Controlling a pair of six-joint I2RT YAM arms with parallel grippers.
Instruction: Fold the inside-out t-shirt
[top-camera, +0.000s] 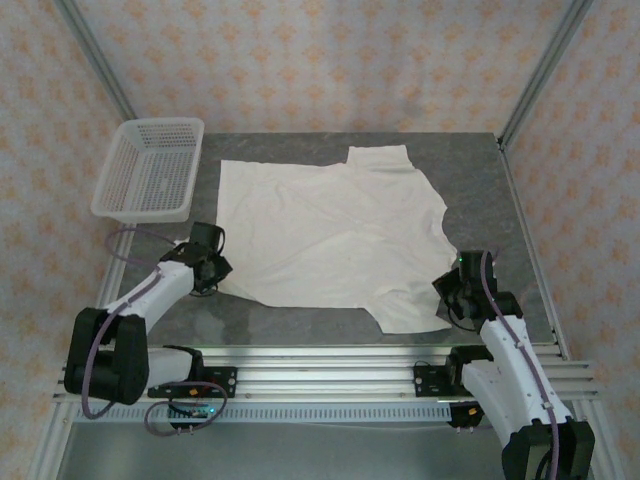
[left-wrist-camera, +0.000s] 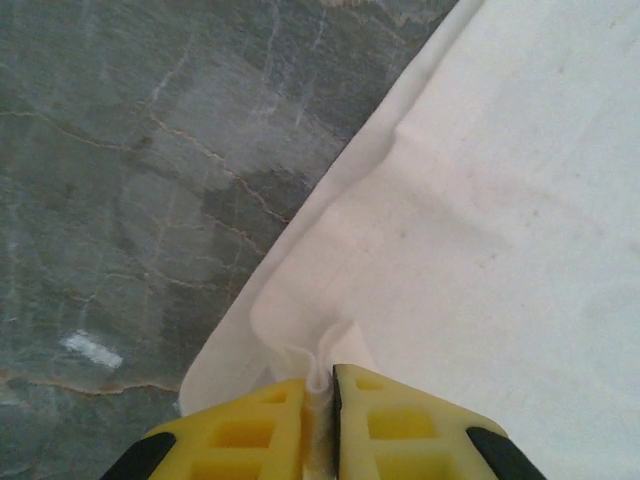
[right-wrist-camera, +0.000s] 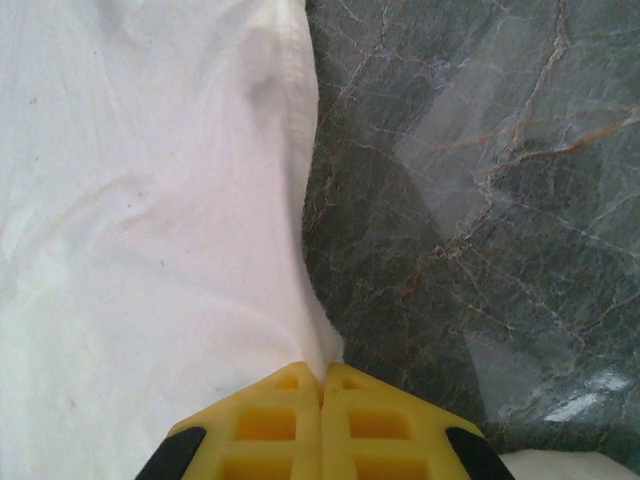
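Overhead view of a grey marbled tabletop (top-camera: 480, 190) with an off-white, inside-out t-shirt (top-camera: 330, 240) spread mostly flat across the centre of the frame. One sleeve pokes toward the top centre and another hangs toward the lower right. A white plastic mesh basket (top-camera: 160, 125) sits at the upper left, overhanging the table's left edge, just beside the shirt's upper left corner.

The left gripper (top-camera: 207, 268) rests at the shirt's lower left corner, in the lower left of the frame. The right gripper (top-camera: 452, 295) rests at the lower right, against the shirt's sleeve edge.

Left wrist view: two yellow fingers at the bottom centre form the left gripper (left-wrist-camera: 320, 375), slightly open around a small raised pleat of the t-shirt (left-wrist-camera: 480, 250). The cloth takes up the right side and the bare tabletop (left-wrist-camera: 130, 180) the left.

Right wrist view: the right gripper (right-wrist-camera: 322, 372) is at the bottom centre, its yellow fingers pressed together on the hemmed edge of the t-shirt (right-wrist-camera: 150, 250). Cloth covers the left, tabletop (right-wrist-camera: 480, 200) the right.
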